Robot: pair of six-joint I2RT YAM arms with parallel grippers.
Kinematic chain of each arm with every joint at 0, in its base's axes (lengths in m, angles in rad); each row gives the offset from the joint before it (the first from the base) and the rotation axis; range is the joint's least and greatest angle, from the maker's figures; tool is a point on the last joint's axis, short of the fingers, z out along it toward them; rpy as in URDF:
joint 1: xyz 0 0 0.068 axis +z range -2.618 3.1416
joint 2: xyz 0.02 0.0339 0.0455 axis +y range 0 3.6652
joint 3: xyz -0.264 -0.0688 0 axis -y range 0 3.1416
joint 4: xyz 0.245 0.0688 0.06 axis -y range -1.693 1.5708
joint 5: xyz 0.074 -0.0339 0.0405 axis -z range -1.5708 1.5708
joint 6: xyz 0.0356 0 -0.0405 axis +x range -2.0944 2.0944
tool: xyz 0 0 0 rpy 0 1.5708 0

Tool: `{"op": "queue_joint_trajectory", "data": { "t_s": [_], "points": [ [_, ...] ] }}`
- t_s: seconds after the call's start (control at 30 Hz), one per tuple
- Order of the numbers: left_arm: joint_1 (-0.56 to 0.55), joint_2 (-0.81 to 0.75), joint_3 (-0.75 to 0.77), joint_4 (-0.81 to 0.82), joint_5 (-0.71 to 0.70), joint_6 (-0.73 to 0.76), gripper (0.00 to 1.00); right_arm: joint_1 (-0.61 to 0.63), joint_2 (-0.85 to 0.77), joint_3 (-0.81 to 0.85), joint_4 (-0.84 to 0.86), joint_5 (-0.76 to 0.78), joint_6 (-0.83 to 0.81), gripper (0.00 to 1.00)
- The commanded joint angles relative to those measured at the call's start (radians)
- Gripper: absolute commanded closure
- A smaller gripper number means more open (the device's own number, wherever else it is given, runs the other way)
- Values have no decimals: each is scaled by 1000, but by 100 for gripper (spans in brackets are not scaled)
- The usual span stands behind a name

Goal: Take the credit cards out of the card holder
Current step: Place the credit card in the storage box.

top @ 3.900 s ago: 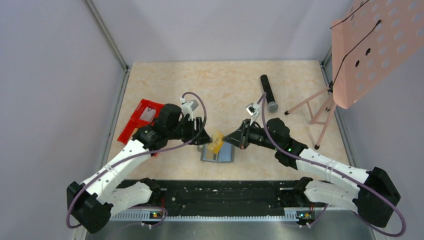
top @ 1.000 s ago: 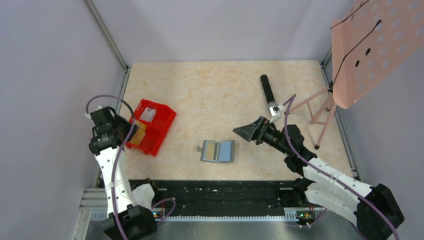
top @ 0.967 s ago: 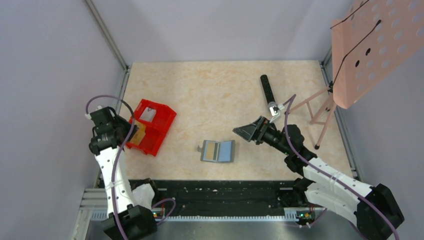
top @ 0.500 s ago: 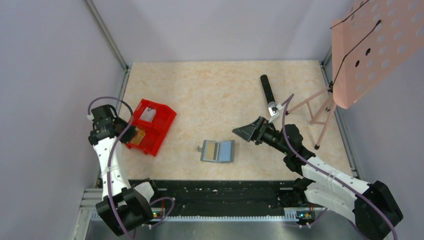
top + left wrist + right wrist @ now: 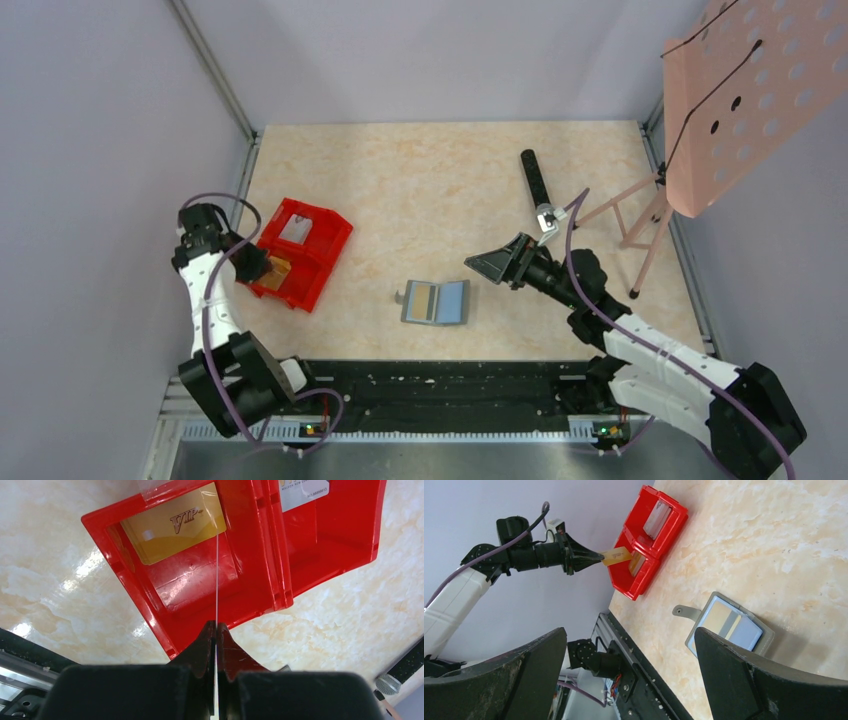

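The card holder (image 5: 436,301) lies open and flat on the table, pale blue-grey inside, with a gold card (image 5: 424,300) in its left panel; the right wrist view shows the card holder (image 5: 729,627) too. My left gripper (image 5: 262,268) is shut on a thin card (image 5: 217,580), seen edge-on, over the near compartment of the red bin (image 5: 318,282). A gold VIP card (image 5: 172,525) lies in that compartment. A pale card (image 5: 302,490) lies in the other one. My right gripper (image 5: 490,262) stands open and empty, right of the holder.
A black microphone (image 5: 536,183) lies at the back right. A pink perforated music stand (image 5: 740,90) on tripod legs (image 5: 640,215) stands at the right edge. The black rail (image 5: 430,385) runs along the near edge. Grey walls close in both sides.
Since the earliest frame my left gripper has carried a gold card from the holder to the red bin, and my right gripper has drawn back. Over the last second the left elbow folded back.
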Motion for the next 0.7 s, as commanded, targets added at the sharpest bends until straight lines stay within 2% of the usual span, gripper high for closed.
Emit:
{"op": "queue_joint_trajectory", "data": {
  "t_s": [0.0, 0.2, 0.67],
  "points": [
    [12, 41, 62, 43, 25, 27, 100, -15, -22, 21, 15, -7, -11, 1],
    [13, 89, 100, 32, -27, 56, 99, -18, -27, 26, 10, -2, -10, 1],
    [13, 208, 119, 52, 2, 62, 97, -17, -32, 20, 10, -11, -4, 2]
  ]
}}
